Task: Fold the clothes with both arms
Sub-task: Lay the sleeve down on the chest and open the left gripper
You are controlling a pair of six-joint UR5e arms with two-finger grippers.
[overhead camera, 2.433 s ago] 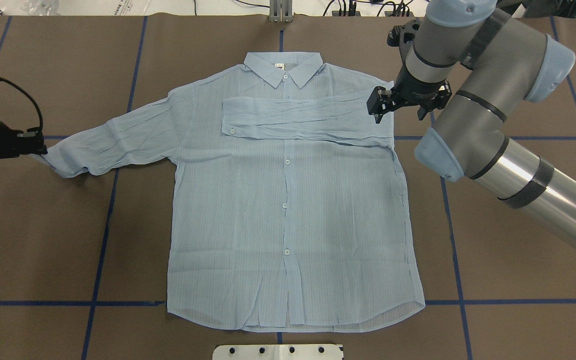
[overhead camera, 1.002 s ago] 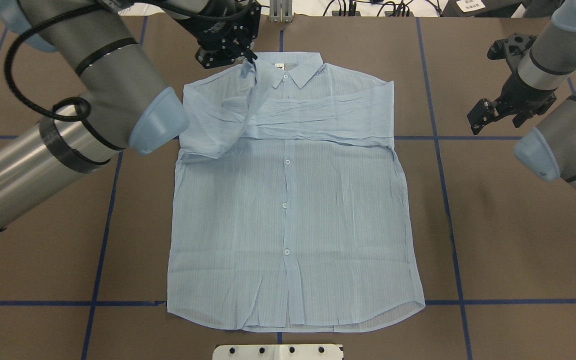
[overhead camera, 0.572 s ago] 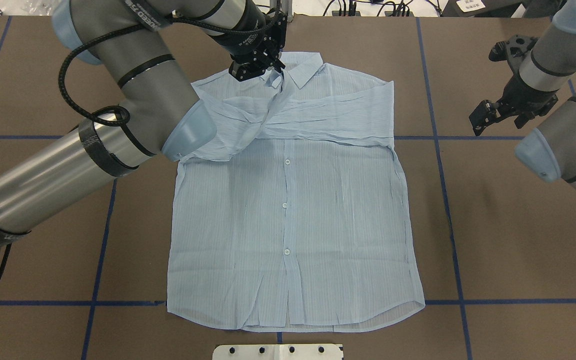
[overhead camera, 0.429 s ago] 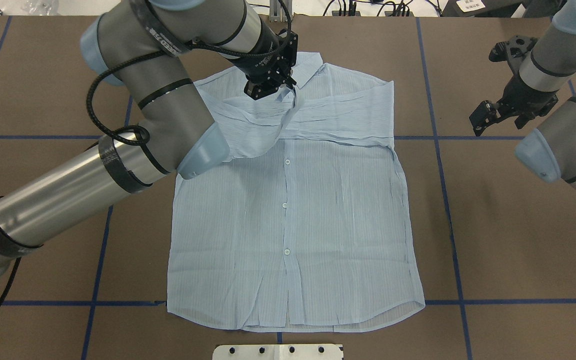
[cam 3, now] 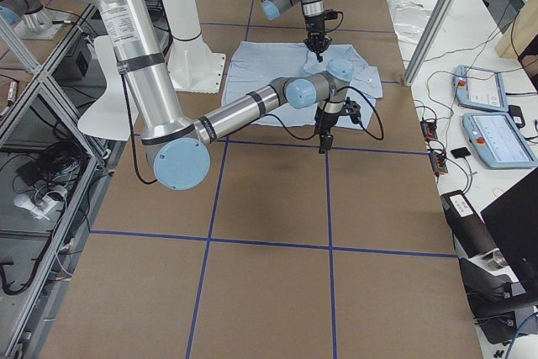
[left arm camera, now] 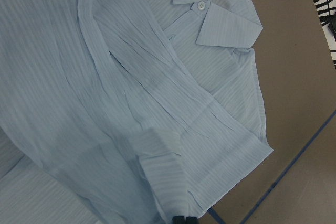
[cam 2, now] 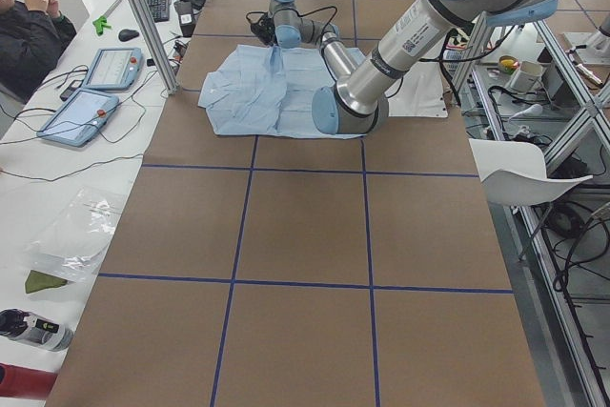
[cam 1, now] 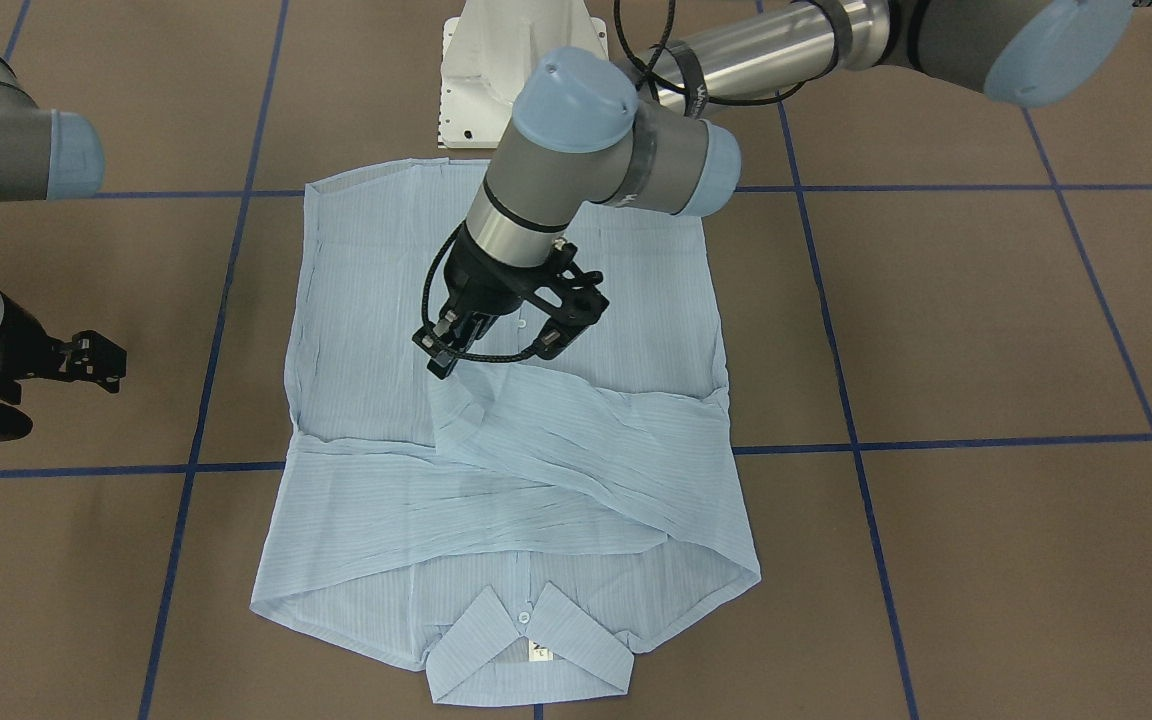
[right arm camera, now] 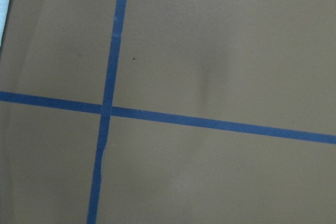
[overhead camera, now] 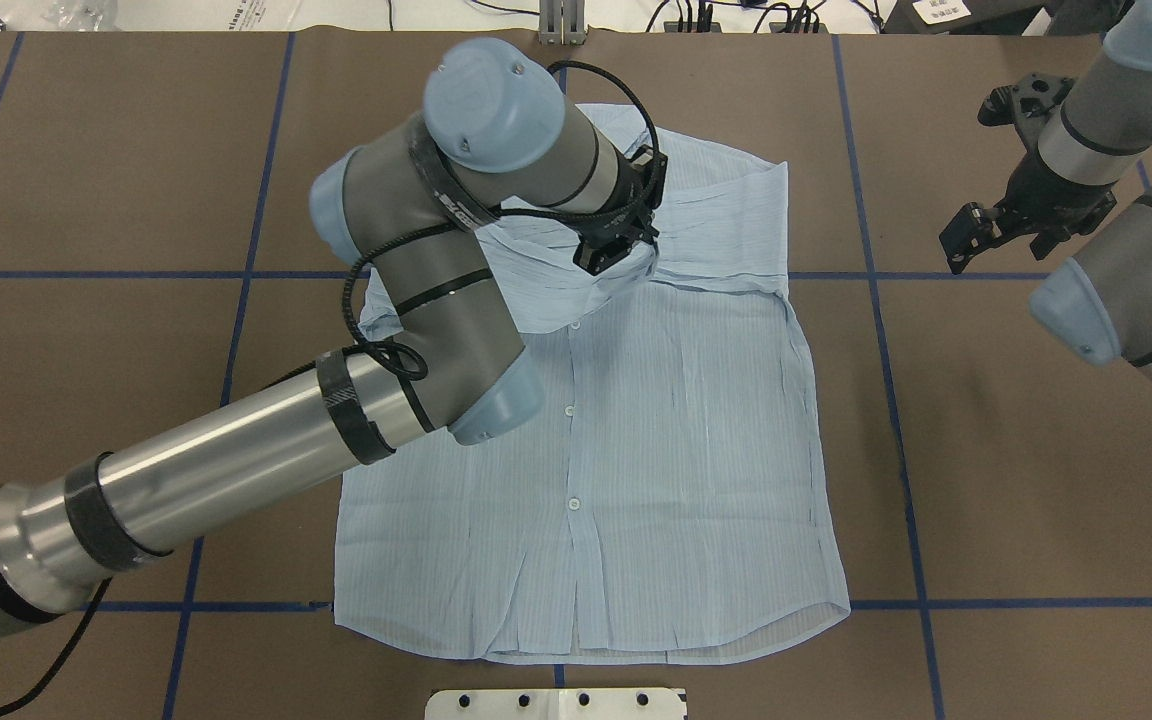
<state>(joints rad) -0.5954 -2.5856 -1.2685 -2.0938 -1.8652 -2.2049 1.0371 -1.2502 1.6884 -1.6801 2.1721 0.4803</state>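
Note:
The light-blue striped shirt (overhead camera: 636,450) (cam 1: 376,280) lies flat and buttoned on the brown table, its collar (cam 1: 531,640) on the far side from the robot. One sleeve (overhead camera: 726,235) is folded across the chest. My left gripper (overhead camera: 608,262) (cam 1: 441,360) hovers over the chest near the button line, shut on the end of the other sleeve (cam 1: 576,430), which drapes diagonally over the first. The left wrist view shows creased cloth and the collar (left arm camera: 231,19). My right gripper (overhead camera: 958,245) (cam 1: 106,362) stands open and empty, off the shirt above the bare table.
The left arm's wrist joints hang over the shirt's left half. The white pedestal base (cam 1: 506,60) sits at the robot's edge. Blue tape lines (right arm camera: 107,108) grid the table. A seated person (cam 2: 29,26) and tablets (cam 2: 91,111) are beside the far edge.
The left arm has carried the left sleeve from far out on the left, up past the collar and down over the chest. The right arm pulled back to the right, then stayed still.

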